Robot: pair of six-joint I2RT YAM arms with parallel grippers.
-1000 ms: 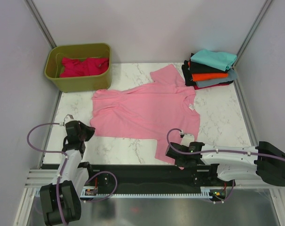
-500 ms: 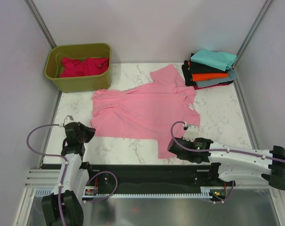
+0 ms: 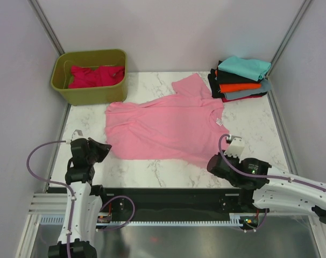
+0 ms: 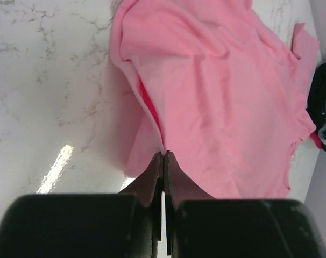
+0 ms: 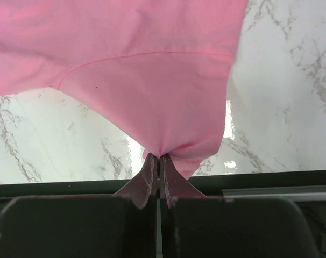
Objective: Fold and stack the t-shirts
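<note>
The light pink t-shirt [image 3: 165, 126] lies spread across the middle of the marble table [image 3: 260, 134]. My left gripper [image 3: 103, 148] is shut on its near left corner; in the left wrist view the gripper [image 4: 163, 156] pinches the hem of the shirt [image 4: 217, 97]. My right gripper [image 3: 210, 164] is shut on the near right sleeve; in the right wrist view the gripper [image 5: 157, 157] holds the lifted pink cloth [image 5: 147, 70]. A crimson t-shirt [image 3: 96, 75] lies in the tub. Folded teal, black, orange and grey-blue t-shirts [image 3: 241, 79] are stacked at the back right.
The olive-green plastic tub [image 3: 90, 91] stands at the back left corner. Grey walls close in the table on three sides. A black rail [image 3: 168, 201] runs along the near edge, also seen in the right wrist view [image 5: 270, 180].
My right gripper has pulled the near right sleeve to the right and lifted it, drawing the shirt's lower edge straighter. My left gripper has risen slightly with the left corner in it.
</note>
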